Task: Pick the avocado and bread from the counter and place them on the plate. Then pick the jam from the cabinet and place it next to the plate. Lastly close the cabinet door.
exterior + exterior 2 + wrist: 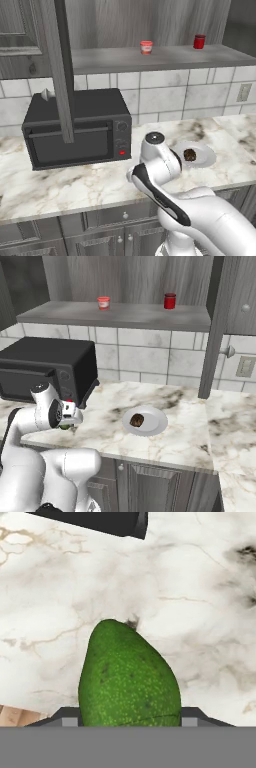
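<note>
The gripper [66,425] is clamped on the avocado [129,677], which fills the space between its finger tips in the hand view, its narrow end pointing away from the camera over the marble counter [200,612]. In the right base view a sliver of green shows under the hand, just in front of the black microwave [47,368] and near the counter's front edge. The bread [137,420] lies on the white plate [155,426], which sits on the counter to the right of the arm, well apart from the gripper. Up on the grey shelf [165,57] of the open cabinet, the jam [146,47] stands to the left and a darker red jar [199,41] stands well apart to its right. The cabinet door [60,70] is swung open, its edge hanging in front of the microwave in the left base view.
</note>
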